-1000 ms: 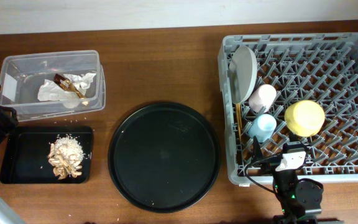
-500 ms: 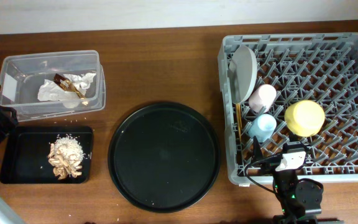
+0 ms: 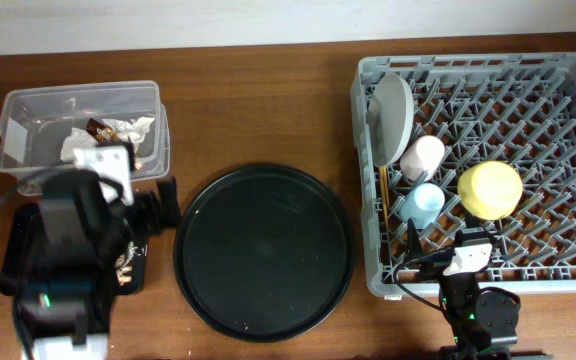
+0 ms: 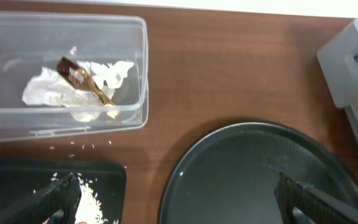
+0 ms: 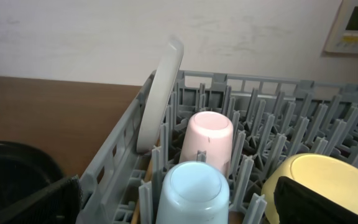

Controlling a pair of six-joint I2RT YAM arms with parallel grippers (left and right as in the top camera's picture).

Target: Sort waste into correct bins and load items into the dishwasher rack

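The napkins with the brown wrapper lie in the clear tub. The food scraps lie in the shallow black tray, mostly hidden under my left arm. My left gripper is open and empty, between that tray and the round tray. The grey rack holds the plate, pink cup, light-blue cup, yellow bowl and chopsticks. My right gripper is open, at the rack's near wall, facing the blue cup.
A large round black tray sits in the middle between the bins and the rack. Bare wooden table lies behind it. A few rice grains are scattered on the wood by the tub.
My left arm has swung in from the left edge and now hangs over the shallow black tray, covering most of the scraps. The right arm and everything in the rack have not moved.
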